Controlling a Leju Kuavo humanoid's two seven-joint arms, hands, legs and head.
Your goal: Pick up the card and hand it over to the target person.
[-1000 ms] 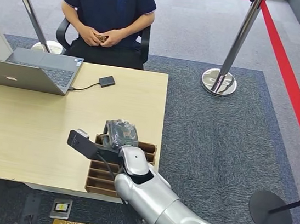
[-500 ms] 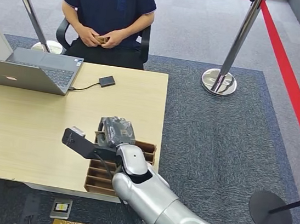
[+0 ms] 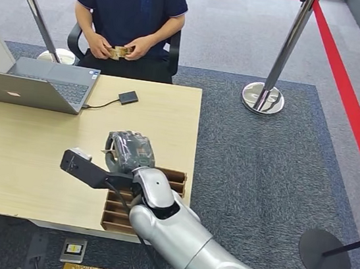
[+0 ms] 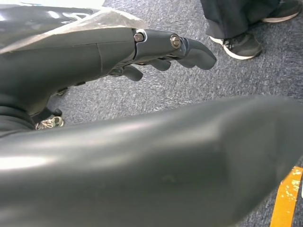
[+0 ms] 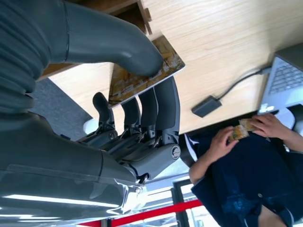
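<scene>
A: Right hand (image 3: 128, 151) grips the card (image 5: 145, 71), thumb on top and fingers (image 5: 165, 106) under it. It hangs just above the worktop (image 3: 30, 154), beyond the far left corner of the slotted wooden tray (image 3: 178, 181).

B: Risk?

A: Mainly slip. The grip looks like a flat pinch on one end, with most of the card sticking out past the thumb, so I judge a quick swing or wrist turn could rotate it out. A dropped card would land on the worktop or fall off its right edge onto the carpet.

B: Handover?

A: The person (image 3: 130, 2) sits at the far side with both hands busy on another small card-like thing (image 3: 118, 51) (can't tell what it is). If they aren't free when the arm arrives, release could go wrong.

B: Room to move?

A: Open wood lies between the hand and the far edge. A small black device (image 3: 128, 97) on a cable lies near that edge, roughly on the line toward the person, and the laptop (image 3: 44, 83) is far left. Keeping height clears both, I'd say. The stanchion (image 3: 277, 68) stands well off right.

B: Left hand?

A: Left hand (image 4: 168, 47) hangs low over the carpet, fingers loosely extended, holding nothing.
</scene>
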